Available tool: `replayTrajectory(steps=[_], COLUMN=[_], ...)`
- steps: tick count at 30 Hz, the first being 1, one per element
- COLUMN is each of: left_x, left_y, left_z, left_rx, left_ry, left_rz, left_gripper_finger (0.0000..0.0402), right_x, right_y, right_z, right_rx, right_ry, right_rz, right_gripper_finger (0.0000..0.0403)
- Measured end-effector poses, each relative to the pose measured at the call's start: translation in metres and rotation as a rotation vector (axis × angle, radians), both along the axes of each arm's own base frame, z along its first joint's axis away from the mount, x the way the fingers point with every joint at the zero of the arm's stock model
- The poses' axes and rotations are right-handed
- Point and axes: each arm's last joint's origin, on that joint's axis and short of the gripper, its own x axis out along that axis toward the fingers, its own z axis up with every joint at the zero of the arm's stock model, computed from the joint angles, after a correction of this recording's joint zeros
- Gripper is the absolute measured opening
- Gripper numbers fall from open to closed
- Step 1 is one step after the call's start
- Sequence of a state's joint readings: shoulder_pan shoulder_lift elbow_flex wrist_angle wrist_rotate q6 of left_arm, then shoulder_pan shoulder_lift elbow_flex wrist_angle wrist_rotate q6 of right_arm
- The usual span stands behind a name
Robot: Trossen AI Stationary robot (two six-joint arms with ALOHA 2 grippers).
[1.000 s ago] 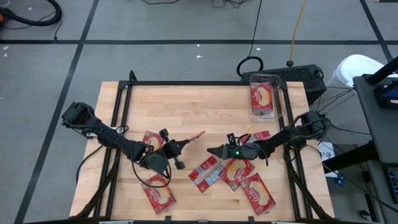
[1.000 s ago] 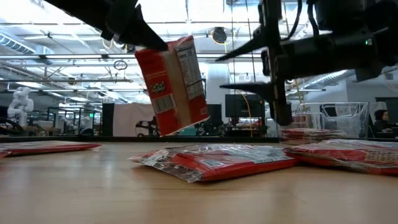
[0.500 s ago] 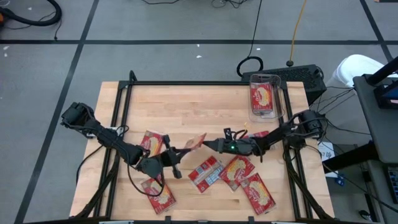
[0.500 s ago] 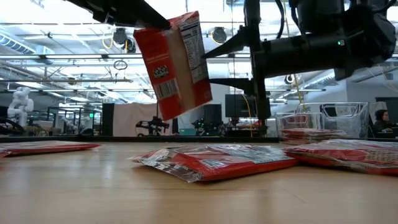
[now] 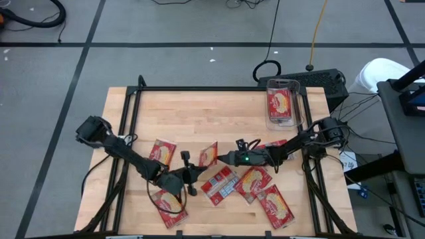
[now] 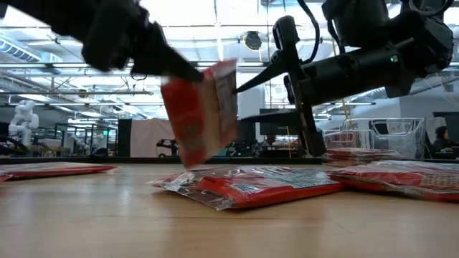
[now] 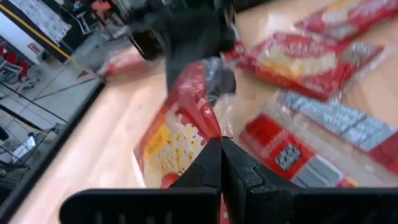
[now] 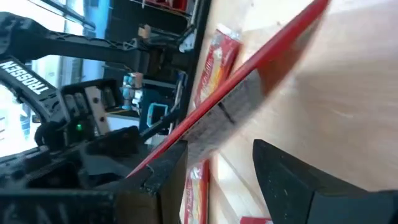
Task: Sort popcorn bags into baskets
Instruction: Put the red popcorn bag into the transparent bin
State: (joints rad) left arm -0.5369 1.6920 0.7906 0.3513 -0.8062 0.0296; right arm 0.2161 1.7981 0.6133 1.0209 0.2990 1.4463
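Near the middle of the overhead frame the left tool is clenched on one corner of a flat red popcorn packet with a yellow-cream oval picture, holding it up off the pale wooden worktop on edge. The right tool comes in from the right with its fingers spread, both on the same side of the packet's free edge, not yet closed on it as far as I can see; it looks like a handover in mid-air. From table height the lifted packet hangs tilted and looks blurred, so I judge it is swinging. That is the first risk: if the right tool closes while the packet sways, it may catch only a sliver of the edge or miss it. The second is timing: should the left tool let go before the right has a firm pinch, the packet would drop onto the loose red packets lying just below, in the lower middle of the frame. The third is the two tools' closeness; a small misjudgement could knock them together. The clear plastic rectangular tub stands well apart at the upper right, with one packet already inside, so a weak grip has a long carry in which to fail.
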Motion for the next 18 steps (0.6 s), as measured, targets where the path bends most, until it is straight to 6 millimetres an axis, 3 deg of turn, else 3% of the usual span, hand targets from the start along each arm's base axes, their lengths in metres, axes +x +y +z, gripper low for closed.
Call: replayTrajectory(steps=[7,18], left_x=[0.009,0.012], left_y=[-0.006,-0.008], left_z=[-0.026,-0.034], left_rx=[-0.038,-0.089], left_ry=[0.002,0.017], left_rz=[-0.032,-0.071], left_gripper_finger=[0.0000,0.0000], right_x=[-0.001,-0.001], right_y=[-0.001,-0.010], right_z=[-0.007,-0.011], right_rx=[0.007,0.025], right_ry=[0.072,0.119], right_rz=[0.031,0.066], right_gripper_finger=[0.0181,0.0181])
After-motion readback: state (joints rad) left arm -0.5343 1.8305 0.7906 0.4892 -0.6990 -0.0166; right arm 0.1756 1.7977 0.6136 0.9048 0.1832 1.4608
